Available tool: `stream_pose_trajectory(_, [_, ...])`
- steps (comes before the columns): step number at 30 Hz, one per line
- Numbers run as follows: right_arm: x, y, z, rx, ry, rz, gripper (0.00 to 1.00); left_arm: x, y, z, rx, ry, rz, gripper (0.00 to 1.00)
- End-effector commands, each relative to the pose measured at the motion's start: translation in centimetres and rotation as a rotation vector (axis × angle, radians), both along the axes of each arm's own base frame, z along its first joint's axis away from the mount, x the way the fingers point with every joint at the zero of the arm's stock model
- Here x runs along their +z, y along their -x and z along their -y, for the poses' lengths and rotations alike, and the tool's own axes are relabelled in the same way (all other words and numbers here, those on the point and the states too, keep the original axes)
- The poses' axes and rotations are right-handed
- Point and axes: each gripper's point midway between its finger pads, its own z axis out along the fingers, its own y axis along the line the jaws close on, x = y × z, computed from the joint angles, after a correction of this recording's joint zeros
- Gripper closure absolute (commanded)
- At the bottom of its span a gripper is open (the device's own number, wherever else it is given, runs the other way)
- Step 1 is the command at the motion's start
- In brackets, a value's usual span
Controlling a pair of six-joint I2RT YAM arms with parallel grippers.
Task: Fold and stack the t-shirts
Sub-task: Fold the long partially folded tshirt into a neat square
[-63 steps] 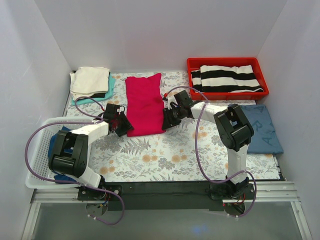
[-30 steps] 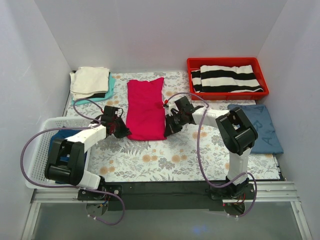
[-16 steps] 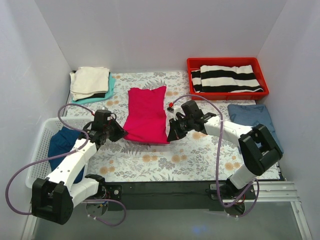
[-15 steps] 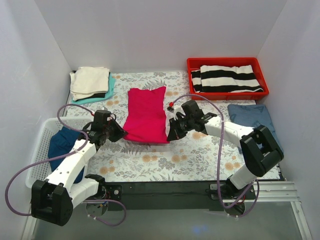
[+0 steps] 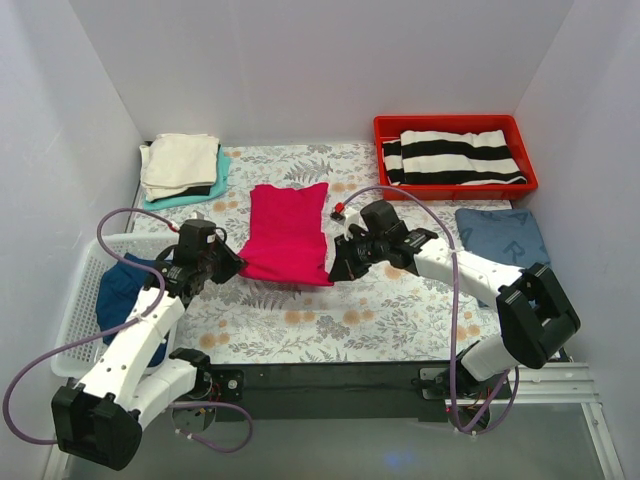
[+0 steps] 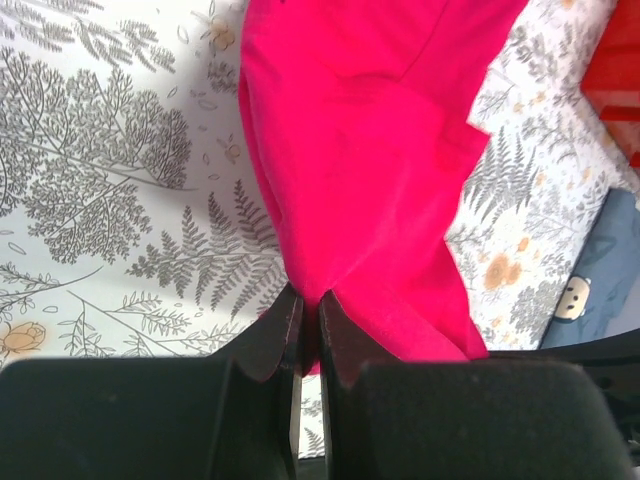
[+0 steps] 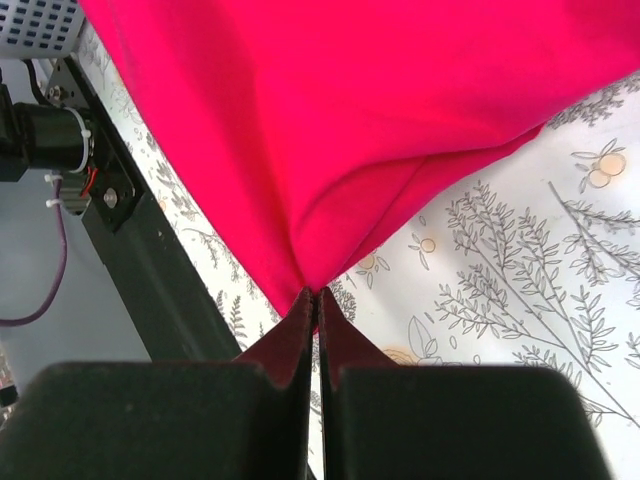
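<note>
Navy tee (image 5: 120, 290) lay bunched in a white basket (image 5: 72, 335) at the near left. Right of it, the left gripper (image 5: 235, 266) was pinched on the near-left corner of the red tee (image 5: 288, 225). The right gripper (image 5: 334, 271) was pinched on its near-right corner. The cloth peaked at each pinch. The red tee lay mid-table on the floral cover (image 5: 330, 320), stretching away from the 2 grippers. A grey-blue tee (image 5: 500, 232) lay folded at the right. At the far left a cream tee (image 5: 180, 160) topped a black tee (image 5: 185, 190) and a teal tee (image 5: 222, 172). At the far right a red tray (image 5: 455, 121) held a striped shirt (image 5: 455, 155).
</note>
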Motion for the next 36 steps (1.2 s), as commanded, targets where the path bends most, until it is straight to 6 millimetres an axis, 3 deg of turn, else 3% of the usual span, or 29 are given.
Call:
stream_pose_trajectory(1, [3.1, -1.5, -0.5, -0.035, -0.033, 0.071, 0.99, 2.7, -1.5, -0.9, 0.055, -0.035, 0.069, 1.0])
stream_pose_trajectory(8, [7.1, -5.3, -2.2, -0.081, -0.062, 0.196, 0.99, 4.2, -5.1, -1.2, 0.098, -0.082, 0.089, 1.0])
stream_pose_trajectory(9, [7.1, -5.9, -2.6, -0.081, -0.056, 0.198, 0.99, 3.7, -5.6, -1.4, 0.112, -0.101, 0.074, 1.0])
stream_pose_trajectory(10, [8.3, -6.7, -3.1, -0.083, -0.068, 0.227, 0.99, 3.8, -6.0, -1.5, 0.12, -0.11, 0.074, 1.0])
stream_pose_trajectory(13, [8.5, -8.5, -3.9, -0.093, -0.051, 0.251, 0.99, 4.3, -7.8, -1.8, 0.136, -0.149, 0.091, 1.0])
stream_pose_trajectory(14, [9.7, -9.4, -4.2, -0.094, -0.066, 0.28, 0.99, 4.4, -8.4, -1.9, 0.144, -0.159, 0.095, 1.0])
stream_pose_trajectory(15, [9.3, -10.0, -4.4, -0.097, -0.054, 0.277, 0.99, 5.3, -9.3, -1.9, 0.141, -0.174, 0.12, 1.0])
stream_pose_trajectory(16, [9.7, -10.7, -4.5, -0.107, -0.049, 0.292, 0.99, 4.8, -10.3, -1.9, 0.145, -0.191, 0.11, 1.0])
stream_pose_trajectory(17, [10.4, -12.9, -4.9, -0.12, -0.04, 0.319, 0.99, 6.3, -12.8, -1.6, 0.141, -0.216, 0.149, 1.0])
stream_pose_trajectory(18, [10.4, -12.9, -4.9, -0.12, -0.04, 0.32, 0.99, 6.3, -12.8, -1.7, 0.138, -0.228, 0.151, 1.0])
stream_pose_trajectory(20, [10.9, -14.5, -5.0, -0.136, -0.034, 0.335, 0.99, 6.0, -14.7, -1.4, 0.12, -0.251, 0.151, 1.0])
stream_pose_trajectory(21, [10.9, -15.1, -4.9, -0.144, -0.03, 0.339, 0.99, 7.1, -15.9, -1.2, 0.12, -0.246, 0.178, 1.0])
stream_pose_trajectory(22, [11.1, -15.9, -4.7, -0.158, -0.025, 0.349, 0.99, 6.0, -16.9, -0.8, 0.097, -0.258, 0.159, 1.0])
stream_pose_trajectory(23, [11.0, -16.8, -4.7, -0.167, -0.018, 0.353, 0.99, 6.7, -18.0, -0.7, 0.1, -0.255, 0.176, 1.0])
stream_pose_trajectory(25, [11.1, -18.4, -4.2, -0.192, -0.018, 0.355, 0.99, 5.9, -19.1, -0.5, 0.089, -0.264, 0.161, 1.0])
stream_pose_trajectory(26, [10.2, -19.1, -4.1, -0.198, -0.006, 0.341, 0.99, 4.8, -19.9, -0.3, 0.086, -0.271, 0.141, 1.0])
stream_pose_trajectory(28, [10.6, -20.8, -3.7, -0.22, -0.01, 0.346, 0.99, 4.9, -21.3, 0.1, 0.077, -0.267, 0.153, 1.0])
stream_pose_trajectory(29, [9.6, -21.5, -3.6, -0.223, 0.001, 0.331, 0.99, 3.4, -22.0, 0.2, 0.067, -0.281, 0.126, 1.0])
stream_pose_trajectory(30, [10.0, -22.1, -3.6, -0.235, -0.006, 0.335, 0.99, 3.1, -22.5, 0.2, 0.068, -0.287, 0.122, 1.0])
stream_pose_trajectory(31, [9.8, -22.9, -3.2, -0.247, -0.004, 0.333, 0.99, 3.9, -23.4, 0.4, 0.07, -0.284, 0.142, 1.0])
stream_pose_trajectory(32, [8.7, -23.5, -3.2, -0.251, 0.004, 0.314, 0.99, 2.5, -24.1, 0.3, 0.065, -0.302, 0.118, 1.0])
stream_pose_trajectory(34, [8.9, -24.9, -2.9, -0.269, -0.006, 0.316, 0.99, 3.0, -25.7, 0.6, 0.063, -0.301, 0.14, 1.0])
stream_pose_trajectory(35, [7.7, -25.5, -2.9, -0.274, 0.003, 0.298, 0.99, 3.0, -26.4, 0.3, 0.064, -0.311, 0.143, 1.0])
stream_pose_trajectory(36, [7.6, -25.9, -3.0, -0.275, -0.001, 0.294, 0.99, 1.6, -27.1, 0.5, 0.055, -0.317, 0.119, 1.0])
